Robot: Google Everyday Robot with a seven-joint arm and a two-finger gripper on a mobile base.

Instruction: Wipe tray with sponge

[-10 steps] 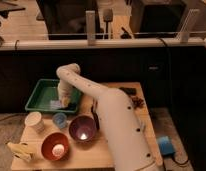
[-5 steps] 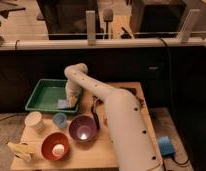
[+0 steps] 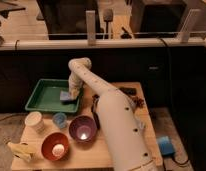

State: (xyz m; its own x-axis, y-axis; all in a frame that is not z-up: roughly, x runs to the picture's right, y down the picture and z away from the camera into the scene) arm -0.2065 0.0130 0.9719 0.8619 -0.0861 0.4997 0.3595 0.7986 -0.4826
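White hand [image 3: 72, 93] is seen lowered into the tray [image 3: 40, 98], with the wrist pointed down from the raised elbow. Sponge [image 3: 65, 95] is found right at the hand, its light-blue block showing on the side toward the desk's left edge, flat on the tray floor. Contact between hand and sponge is judged likely. Whether the sponge is actually clamped cannot be told, nor how far the hand is open.

Key relation: hand and sponge are placed at the right end of the tray, close to its right rim. Tray's long axis is laid left-right, parallel to the desk's far edge. Nearly all of the bare green floor is therefore found toward the desk's left edge from the hand. Next stroke is judged to be called for in that direction, along the long axis, with downward pressure applied so the sponge is dragged, not skipped over.

Tray is set at the far-left corner of the desk [image 3: 78, 156]. Outward from it, toward the near edge, these are seen:
- white cup [image 3: 34, 121]
- small blue cup [image 3: 59, 119], just beside the white cup
- purple bowl [image 3: 83, 128]
- red bowl [image 3: 55, 146], nearest the near edge

All four are apart from the tray and outside its near rim, so a leftward stroke is not expected to be obstructed.

Risk noted: the right rim is just beside the hand, so little room is left for any rightward travel.
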